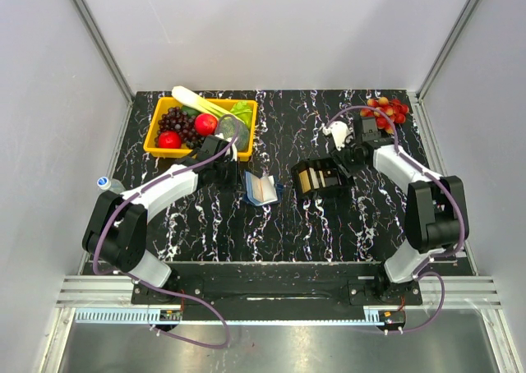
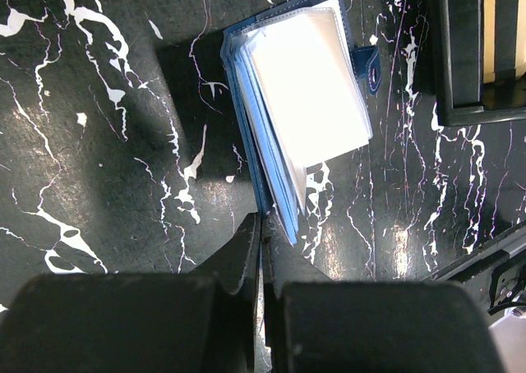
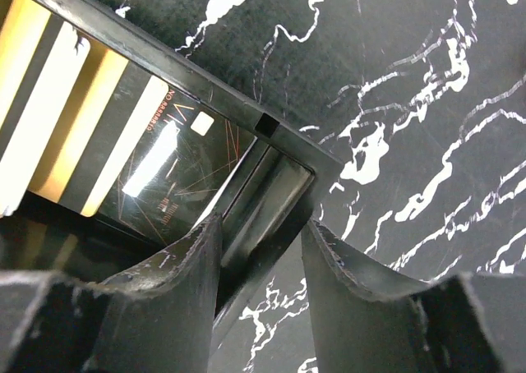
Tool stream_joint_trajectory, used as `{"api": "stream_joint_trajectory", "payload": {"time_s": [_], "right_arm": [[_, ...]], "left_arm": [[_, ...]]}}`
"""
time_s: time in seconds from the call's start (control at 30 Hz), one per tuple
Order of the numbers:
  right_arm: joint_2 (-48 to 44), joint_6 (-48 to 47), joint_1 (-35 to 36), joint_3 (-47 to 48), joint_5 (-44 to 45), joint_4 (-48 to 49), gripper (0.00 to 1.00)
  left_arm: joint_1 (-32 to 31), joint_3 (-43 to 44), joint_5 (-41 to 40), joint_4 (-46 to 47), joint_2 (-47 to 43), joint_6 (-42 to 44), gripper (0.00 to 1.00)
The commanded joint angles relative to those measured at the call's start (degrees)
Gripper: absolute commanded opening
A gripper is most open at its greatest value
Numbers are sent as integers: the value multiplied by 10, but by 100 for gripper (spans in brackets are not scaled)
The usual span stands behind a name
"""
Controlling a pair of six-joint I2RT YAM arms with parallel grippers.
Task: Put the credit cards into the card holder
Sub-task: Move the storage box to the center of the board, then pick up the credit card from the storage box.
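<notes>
Across the top external view we see a black tabletop (image 1: 288, 118) veined with white like marble, closed in by pale grey walls (image 1: 271, 28) with aluminium rails (image 1: 99, 40) running up the corners. At the far left of the table sits a yellow basket (image 1: 150, 136) of fruit and vegetables. A bunch of red grapes (image 1: 386, 112) lies at the far right corner, with a small white object (image 1: 335, 133) near it. A bottle (image 1: 107, 182) stands at the table's left edge. The card holder (image 1: 263, 188) lies open near the middle, its clear inner sleeves glaring under the light. Just to its right is a black tray (image 1: 329, 194) with the credit cards (image 1: 311, 178) inside. Our left gripper (image 2: 261, 225) has its fingers pressed together, the tips right at the near edge of the card holder (image 2: 304, 85). We cannot tell whether they pinch its cover. Our right gripper (image 3: 263, 225) has its fingers parted, with a corner of the tray wall (image 3: 189, 73) between them. In that wrist view the credit cards (image 3: 107, 135) lie in tan and pale bands, a dark card beside them.
</notes>
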Motion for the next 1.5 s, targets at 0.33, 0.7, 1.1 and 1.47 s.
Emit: {"api": "stream_joint_trajectory", "payload": {"time_s": [0.33, 0.7, 1.1, 1.47], "right_arm": [[-5, -111, -18, 75, -65, 14, 82], [-68, 273, -18, 131, -113, 22, 74], [68, 441, 40, 97, -171, 16, 69], [107, 471, 45, 76, -113, 28, 70]], "left_arm": [[3, 7, 9, 8, 0, 14, 0], [3, 9, 18, 11, 2, 11, 0], [3, 7, 24, 12, 1, 10, 0], [3, 5, 16, 10, -1, 12, 0]]}}
